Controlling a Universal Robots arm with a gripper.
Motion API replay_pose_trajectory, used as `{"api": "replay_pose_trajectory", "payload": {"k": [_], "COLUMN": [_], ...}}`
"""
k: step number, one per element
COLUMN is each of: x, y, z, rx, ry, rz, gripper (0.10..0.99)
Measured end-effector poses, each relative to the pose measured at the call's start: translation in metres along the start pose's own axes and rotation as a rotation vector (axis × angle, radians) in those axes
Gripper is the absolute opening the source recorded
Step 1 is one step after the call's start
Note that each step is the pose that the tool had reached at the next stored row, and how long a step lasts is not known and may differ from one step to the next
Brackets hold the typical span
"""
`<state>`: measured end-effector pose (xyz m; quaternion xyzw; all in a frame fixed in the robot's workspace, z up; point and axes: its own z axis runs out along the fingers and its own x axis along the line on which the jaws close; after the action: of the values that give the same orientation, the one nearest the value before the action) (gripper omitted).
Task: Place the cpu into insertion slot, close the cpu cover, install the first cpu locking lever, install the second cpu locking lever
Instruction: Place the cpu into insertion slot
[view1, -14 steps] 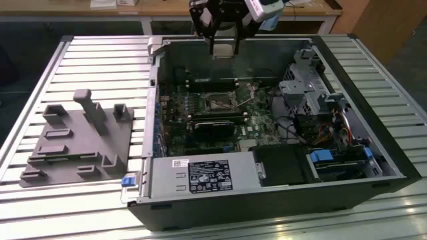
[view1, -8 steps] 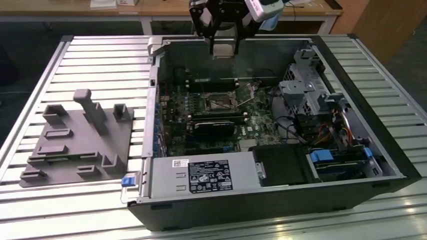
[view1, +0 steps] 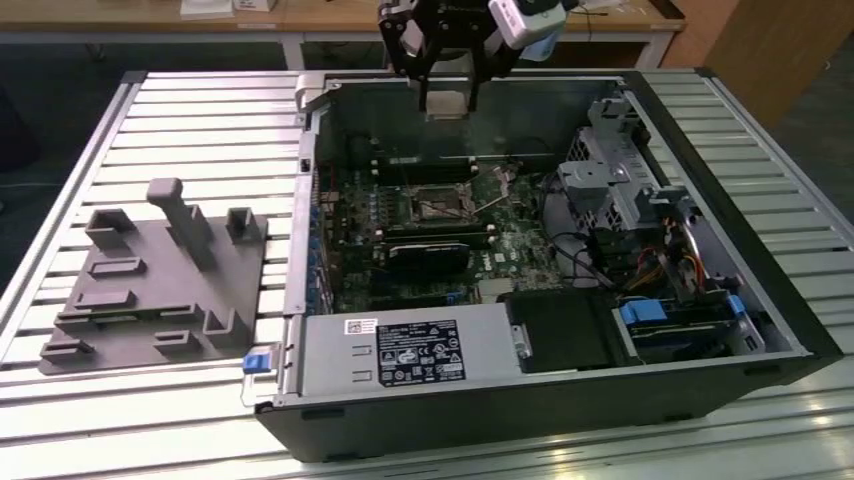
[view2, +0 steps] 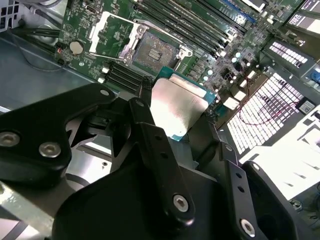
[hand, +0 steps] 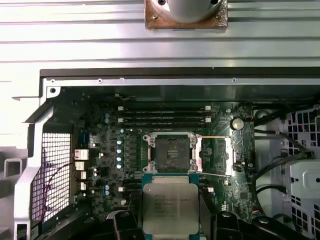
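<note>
Holding the cpu over an open computer case on a slatted metal table.
A wooden desk stands behind; a grey fixture block lies at the exterior view's left. The case's white-and-black label is too small to read. The gripper hangs pointing down, fingers pinching the cpu, apart from the bare insertion slot; the cpu cover stands open.

Robotics lab or workshop, ribbed aluminium-profile tabletop, opened desktop computer case lying on it, grey moulded parts fixture beside the case, wooden desks behind.
</note>
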<state>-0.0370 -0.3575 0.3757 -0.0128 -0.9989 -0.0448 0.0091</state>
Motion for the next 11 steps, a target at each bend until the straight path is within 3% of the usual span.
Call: {"api": "replay_pose_trajectory", "payload": {"k": [11], "x": [-0.0003], "y": [-0.0009], "z": [0.0171], "rx": [0.0], "ry": [-0.0001], "rz": [0.0], "gripper": [0.537]}}
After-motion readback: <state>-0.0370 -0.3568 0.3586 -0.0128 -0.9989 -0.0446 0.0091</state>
